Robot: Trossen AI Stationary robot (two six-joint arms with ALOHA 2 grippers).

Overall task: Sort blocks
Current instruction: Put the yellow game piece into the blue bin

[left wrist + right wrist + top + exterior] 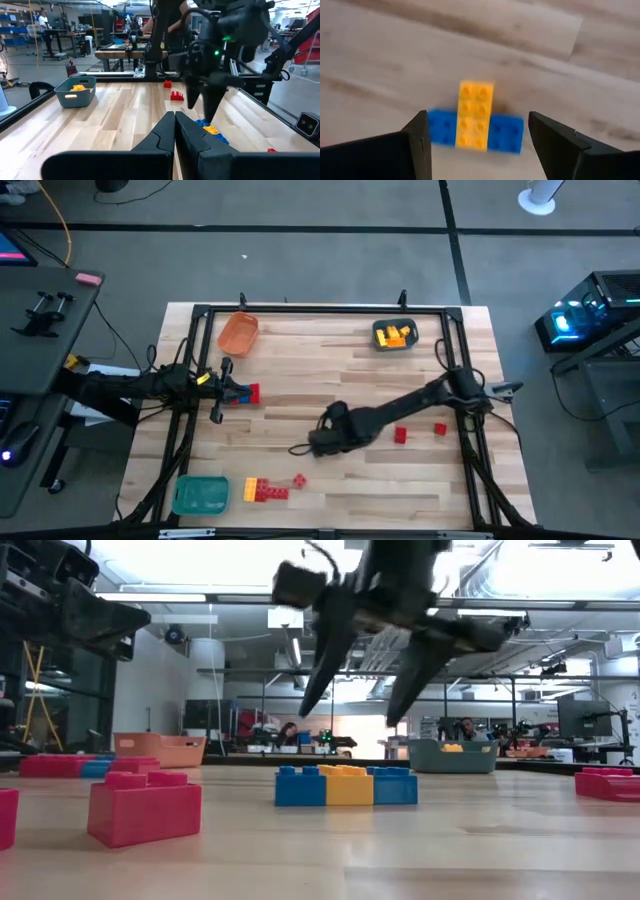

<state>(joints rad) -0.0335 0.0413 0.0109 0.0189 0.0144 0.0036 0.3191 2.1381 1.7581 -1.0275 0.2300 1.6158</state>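
Note:
A yellow brick (474,115) sits crosswise between two blue bricks (506,133), and the three rest flat on the wood near the table's middle. My right gripper (480,119) hangs open above the three and points steeply down, one finger on each side, clear of them (365,705). In the high view the gripper (325,437) hides the three. My left gripper (175,131) stays shut and level at the table's left edge (218,402), with nothing in it. Red and blue bricks (246,393) lie beside it.
Two red bricks (401,435) (439,429) lie right of the right gripper. A red and yellow cluster (264,491) lies at the near left beside the green tray (200,496). An orange tray (238,333) and a dark tray holding yellow bricks (395,335) stand at the far edge.

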